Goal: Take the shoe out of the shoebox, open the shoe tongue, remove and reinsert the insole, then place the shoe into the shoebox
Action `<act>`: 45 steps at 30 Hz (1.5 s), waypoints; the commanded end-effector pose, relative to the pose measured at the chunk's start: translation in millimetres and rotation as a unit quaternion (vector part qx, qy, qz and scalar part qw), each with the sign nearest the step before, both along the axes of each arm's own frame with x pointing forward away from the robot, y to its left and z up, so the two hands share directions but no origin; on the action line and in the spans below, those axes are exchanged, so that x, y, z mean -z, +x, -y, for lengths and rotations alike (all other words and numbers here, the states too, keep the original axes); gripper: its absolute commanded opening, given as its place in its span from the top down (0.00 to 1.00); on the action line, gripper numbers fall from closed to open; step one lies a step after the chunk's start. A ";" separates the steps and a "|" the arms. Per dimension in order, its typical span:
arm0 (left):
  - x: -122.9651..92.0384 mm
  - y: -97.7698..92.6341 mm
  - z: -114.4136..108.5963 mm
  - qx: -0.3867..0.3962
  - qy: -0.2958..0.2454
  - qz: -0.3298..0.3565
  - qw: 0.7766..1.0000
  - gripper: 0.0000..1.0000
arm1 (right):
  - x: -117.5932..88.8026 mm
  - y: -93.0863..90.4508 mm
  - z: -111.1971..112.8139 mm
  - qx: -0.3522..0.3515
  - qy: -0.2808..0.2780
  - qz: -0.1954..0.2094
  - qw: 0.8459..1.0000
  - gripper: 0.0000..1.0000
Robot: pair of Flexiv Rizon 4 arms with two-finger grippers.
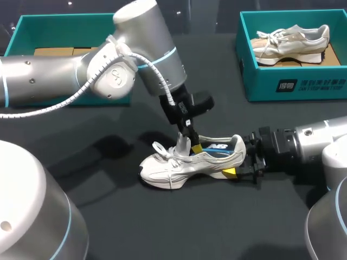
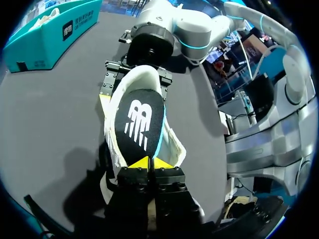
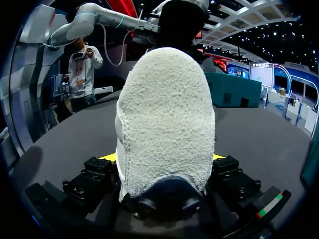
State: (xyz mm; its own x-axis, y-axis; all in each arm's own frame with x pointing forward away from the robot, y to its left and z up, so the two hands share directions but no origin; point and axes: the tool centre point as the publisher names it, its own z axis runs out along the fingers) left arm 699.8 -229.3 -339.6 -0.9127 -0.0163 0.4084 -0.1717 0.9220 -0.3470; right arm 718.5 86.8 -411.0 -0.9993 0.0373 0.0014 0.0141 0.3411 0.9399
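The shoe [image 1: 190, 162] is on the counter [image 1: 108, 216], R gripper [image 1: 241, 161] clamped on its heel. L gripper [image 2: 148, 163] tips are together at the insole [image 2: 139, 124] front; can't tell if it's pinched. Risk: weak pinch slips, or pull yanks the heel free.

We find bare table [image 1: 179, 222] from 5 to 8 o'clock of the shoe [image 1: 173, 167]. Our left gripper [image 1: 195, 146] crowds its 12 o'clock, and our right gripper [image 1: 238, 163] clamps the heel at 3. The left shoebox [image 1: 32, 32] stands off at 10, the right shoebox [image 1: 295, 86] at 2.
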 end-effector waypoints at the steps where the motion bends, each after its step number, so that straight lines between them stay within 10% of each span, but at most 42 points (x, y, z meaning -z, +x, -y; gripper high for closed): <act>1: -1.1 1.0 -6.7 0.002 -0.010 -0.003 1.000 1.00 | 1.4 -0.1 -0.5 0.000 -0.002 0.000 1.000 1.00; 34: -31.1 -0.4 41.1 -0.060 -0.056 0.085 0.993 1.00 | 1.4 -0.1 -0.5 0.000 -0.002 0.000 1.000 1.00; 40: -31.2 -5.9 38.6 -0.077 -0.062 0.130 0.987 0.59 | 1.4 -0.1 -0.5 0.000 -0.002 0.000 1.000 1.00; 45: -30.9 -8.7 39.6 -0.097 -0.074 0.167 0.978 0.51 | 1.4 -0.1 -0.5 0.000 -0.002 0.000 1.000 1.00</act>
State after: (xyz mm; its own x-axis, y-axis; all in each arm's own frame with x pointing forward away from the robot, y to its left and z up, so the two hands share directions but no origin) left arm 700.9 -275.4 -306.7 -0.9802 -0.1330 0.1466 -0.1910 0.8306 -0.5231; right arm 718.7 86.1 -411.6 -0.9993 0.0377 0.0014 0.0142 0.3416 0.9398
